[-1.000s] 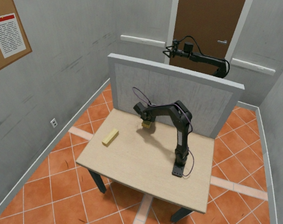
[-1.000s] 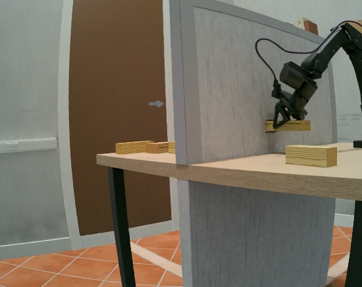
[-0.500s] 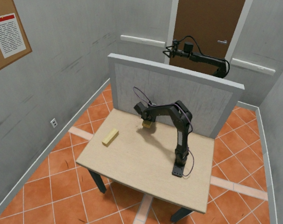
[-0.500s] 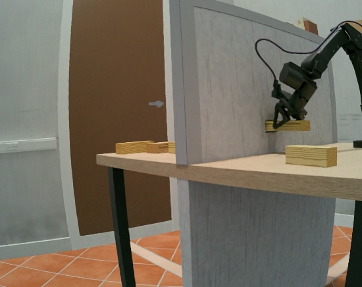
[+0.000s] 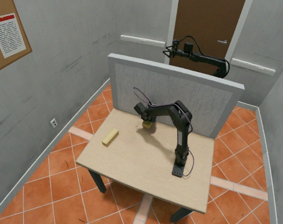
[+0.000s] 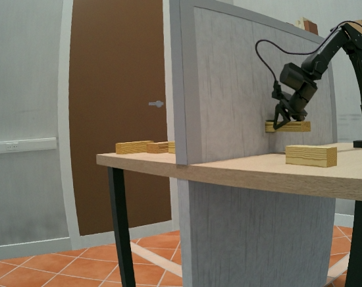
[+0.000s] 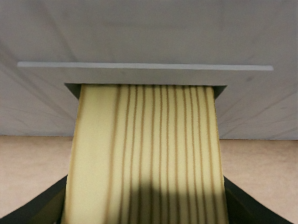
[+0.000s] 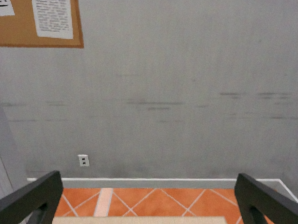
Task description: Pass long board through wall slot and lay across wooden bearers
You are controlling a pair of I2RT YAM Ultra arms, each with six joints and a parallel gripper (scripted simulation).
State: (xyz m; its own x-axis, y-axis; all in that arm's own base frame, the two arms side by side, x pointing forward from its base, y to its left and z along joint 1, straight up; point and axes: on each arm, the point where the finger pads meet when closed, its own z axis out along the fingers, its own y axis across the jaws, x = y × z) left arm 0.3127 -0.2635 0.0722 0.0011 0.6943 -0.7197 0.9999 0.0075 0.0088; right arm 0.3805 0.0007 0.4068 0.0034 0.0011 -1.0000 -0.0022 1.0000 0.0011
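My left gripper (image 5: 146,121) is shut on the long pale board (image 5: 146,125) and holds it level above the table, on the near side of the grey panel wall (image 5: 172,87). In the exterior view the board (image 6: 287,126) sticks out of the wall with the left gripper (image 6: 281,121) on it. In the left wrist view the board (image 7: 145,150) runs forward into the dark slot (image 7: 145,89); its far end is hidden. Wooden blocks (image 6: 133,147) (image 6: 157,147) lie on the table beyond the wall. My right gripper (image 5: 167,52) is open and empty, high above the wall's far side.
A loose wooden block (image 5: 110,137) lies on the near table half, towards its left edge, and shows in the exterior view (image 6: 310,156). The left arm's base (image 5: 178,169) stands near the right front. A brown door (image 5: 208,28) is behind the table.
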